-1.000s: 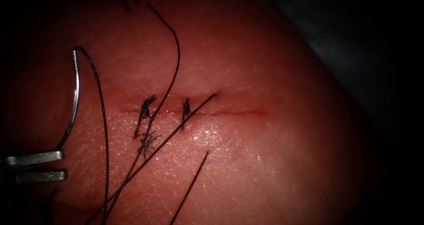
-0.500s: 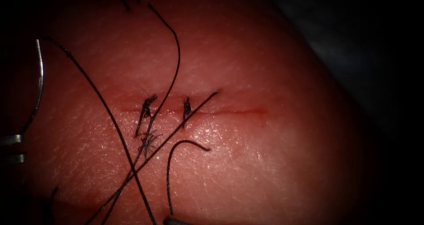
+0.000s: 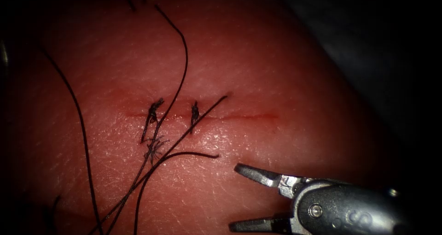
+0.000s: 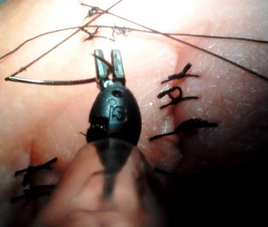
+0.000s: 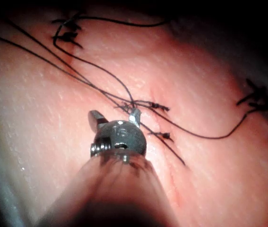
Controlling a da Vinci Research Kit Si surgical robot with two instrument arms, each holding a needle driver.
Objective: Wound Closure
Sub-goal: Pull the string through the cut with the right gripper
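The cut (image 3: 244,117) runs level across the tissue (image 3: 285,69), with two knotted stitches (image 3: 152,113) (image 3: 194,113) on its left half. My left tool (image 4: 109,61) is shut on the curved needle (image 4: 53,81), gripping it near the end away from the thread. The needle is out of the tissue. Its thread (image 3: 78,120) sweeps down the left side of the tissue. My right tool (image 3: 235,196) comes in from the lower right, in front of the cut, with its jaws open and nothing between them. A short curled thread end (image 3: 202,154) lies just to its left. The right tool (image 5: 116,115) hovers over crossing strands.
Long loose thread tails (image 3: 184,55) cross the cut between the stitches. Older stitch rows sit elsewhere on the tissue (image 4: 32,182) (image 5: 261,101). Dark background (image 3: 377,37) lies beyond the tissue's upper right edge.
The left tool has carried the needle leftward past the endoscope view's edge, dragging its thread along. The right tool has come in from the lower right with open jaws. The short thread end has bent over.
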